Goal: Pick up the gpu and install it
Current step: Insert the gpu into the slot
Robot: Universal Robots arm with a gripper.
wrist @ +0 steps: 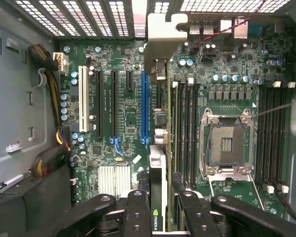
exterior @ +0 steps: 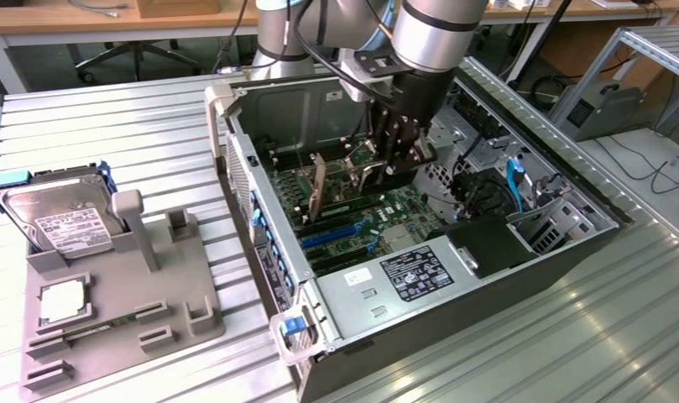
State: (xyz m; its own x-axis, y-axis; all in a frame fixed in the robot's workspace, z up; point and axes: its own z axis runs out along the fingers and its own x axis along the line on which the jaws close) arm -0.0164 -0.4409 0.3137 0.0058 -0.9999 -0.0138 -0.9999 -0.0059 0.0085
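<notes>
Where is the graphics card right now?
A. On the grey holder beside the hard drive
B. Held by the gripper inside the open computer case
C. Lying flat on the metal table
B: the graphics card stands edge-on, clamped in the gripper, over the motherboard inside the computer case.

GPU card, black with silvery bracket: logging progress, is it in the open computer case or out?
In: the gripper holds the GPU card edge-on over the green motherboard.
</notes>
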